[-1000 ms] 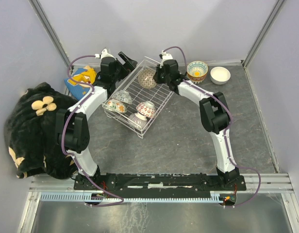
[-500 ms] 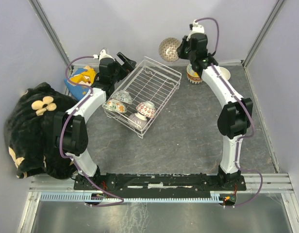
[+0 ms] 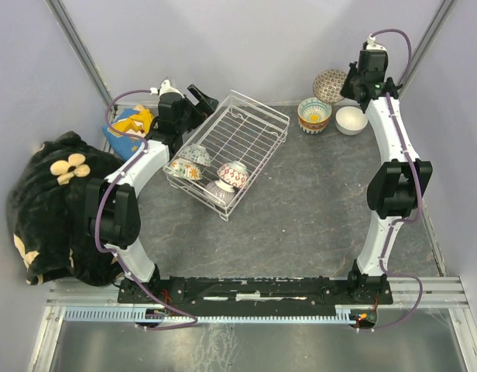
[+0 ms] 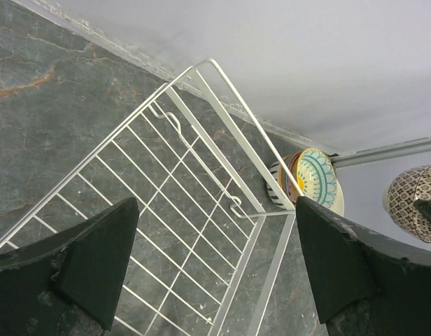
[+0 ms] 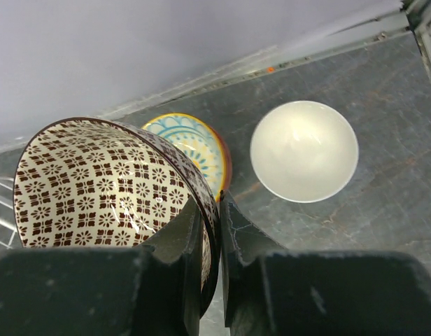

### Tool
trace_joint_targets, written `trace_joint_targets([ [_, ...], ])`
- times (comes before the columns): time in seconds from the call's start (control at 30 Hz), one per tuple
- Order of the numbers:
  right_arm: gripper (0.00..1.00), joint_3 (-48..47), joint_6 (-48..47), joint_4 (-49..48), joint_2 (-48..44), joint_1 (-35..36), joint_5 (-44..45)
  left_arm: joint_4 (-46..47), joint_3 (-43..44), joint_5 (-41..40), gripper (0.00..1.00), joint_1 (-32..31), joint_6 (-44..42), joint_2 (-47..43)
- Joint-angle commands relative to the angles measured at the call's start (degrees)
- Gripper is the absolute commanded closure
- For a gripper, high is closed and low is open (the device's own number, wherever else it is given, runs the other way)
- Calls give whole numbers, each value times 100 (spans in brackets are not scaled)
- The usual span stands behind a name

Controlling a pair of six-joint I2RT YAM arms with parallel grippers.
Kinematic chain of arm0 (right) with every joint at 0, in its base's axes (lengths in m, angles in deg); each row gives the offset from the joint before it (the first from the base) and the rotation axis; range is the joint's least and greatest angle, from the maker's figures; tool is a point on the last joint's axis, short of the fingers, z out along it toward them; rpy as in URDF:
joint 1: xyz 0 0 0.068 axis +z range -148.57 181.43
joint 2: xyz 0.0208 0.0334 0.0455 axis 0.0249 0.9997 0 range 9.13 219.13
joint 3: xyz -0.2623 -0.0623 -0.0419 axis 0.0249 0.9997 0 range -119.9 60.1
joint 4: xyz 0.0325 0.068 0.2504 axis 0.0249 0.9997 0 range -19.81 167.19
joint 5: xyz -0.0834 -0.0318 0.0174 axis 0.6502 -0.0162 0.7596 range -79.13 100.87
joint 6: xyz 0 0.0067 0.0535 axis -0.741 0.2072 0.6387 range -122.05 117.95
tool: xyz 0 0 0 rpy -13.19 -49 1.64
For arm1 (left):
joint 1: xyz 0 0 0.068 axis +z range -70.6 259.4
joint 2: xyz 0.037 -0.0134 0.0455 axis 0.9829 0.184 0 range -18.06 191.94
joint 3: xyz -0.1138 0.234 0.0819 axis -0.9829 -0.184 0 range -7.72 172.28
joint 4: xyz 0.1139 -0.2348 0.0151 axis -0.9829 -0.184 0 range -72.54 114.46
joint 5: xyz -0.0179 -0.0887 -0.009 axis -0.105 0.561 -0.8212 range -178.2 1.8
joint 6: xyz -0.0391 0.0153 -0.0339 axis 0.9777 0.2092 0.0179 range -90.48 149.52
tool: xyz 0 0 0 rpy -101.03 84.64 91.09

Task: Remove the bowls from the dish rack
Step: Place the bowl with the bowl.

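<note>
- Top external view: the dish rack (image 3: 250, 128) sits skewed on the dark table (image 3: 300, 225). Four bowls (image 3: 233, 175) lie clustered at the rack's near-left end; the rest of its grid is bare.
- The left gripper (image 3: 200, 98) hangs over the rack's far-left corner with its jaws spread wide and nothing between them.
- The right gripper (image 3: 348, 82) is well to the right of the rack, near the back wall, and is clamped on the rim of a brown-patterned bowl (image 3: 330, 82). That bowl is tipped on its side.
- Two more bowls stand on the table to the right of the rack: a teal-and-orange bowl (image 3: 314, 115) nearer to it, and a plain white bowl (image 3: 351, 120) just beyond.
- To the left of the rack lie a blue-and-yellow item (image 3: 130, 124) and a black plush toy (image 3: 56, 205).
- Left wrist view: both dark fingers (image 4: 89, 255) stand far apart, framing the rack's empty wire floor and far corner. The teal-and-orange bowl shows just past that corner, upright on the table. The brown-patterned bowl shows at the right edge.
- Right wrist view: the two fingers are nearly together, one inside and one outside the wall of the brown-patterned bowl — a firm pinch on its rim. The teal-and-orange bowl is partly hidden behind it. The white bowl stands apart on the side away from the rack, open side up.
</note>
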State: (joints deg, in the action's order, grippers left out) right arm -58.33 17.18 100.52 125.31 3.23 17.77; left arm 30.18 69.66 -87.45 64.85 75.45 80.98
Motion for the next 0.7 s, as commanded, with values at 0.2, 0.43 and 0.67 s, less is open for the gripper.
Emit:
trace_joint_targets([
  [0.2, 99, -655, 36, 149, 451, -186, -464, -28, 221, 108, 1, -21, -30, -130],
  [0.43, 99, -1239, 63, 371, 1059, -184, -453, -128, 350, 80, 1, -22, -59, -52],
  [0.67, 99, -1644, 80, 411, 1531, -186, -417, -209, 450, 26, 1, -22, -99, -9],
])
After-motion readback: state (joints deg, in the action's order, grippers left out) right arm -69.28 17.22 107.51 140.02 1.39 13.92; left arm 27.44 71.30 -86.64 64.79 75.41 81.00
